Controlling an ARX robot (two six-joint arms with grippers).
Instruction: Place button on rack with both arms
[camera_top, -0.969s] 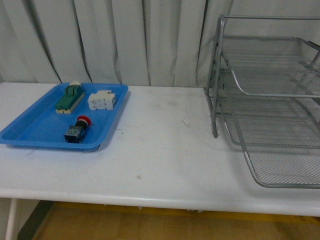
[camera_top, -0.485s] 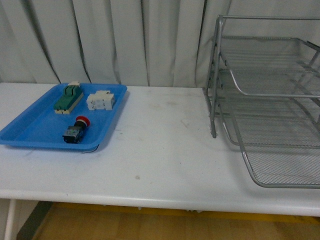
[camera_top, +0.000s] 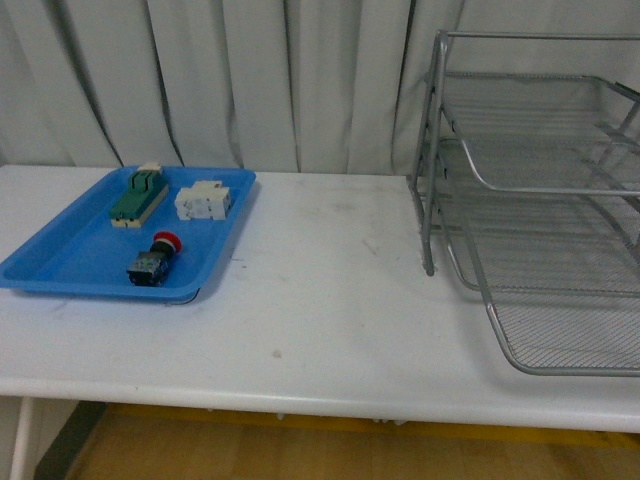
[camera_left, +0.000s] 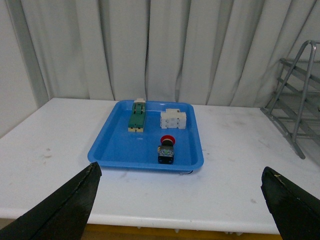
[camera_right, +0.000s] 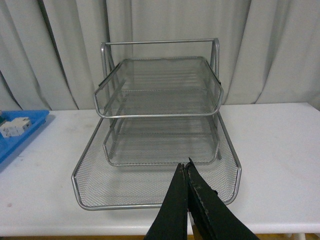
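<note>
Lying in blue tray (camera_top: 70, 255), the button (camera_top: 156, 258) (any print illegible).

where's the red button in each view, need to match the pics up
Front view: button in the blue tray, near its front rim.
Left wrist view: button in that tray, camera side of the white terminal block.
Right wrist view: not in it.
Shared landmark: white terminal block, seen in all three.
</note>
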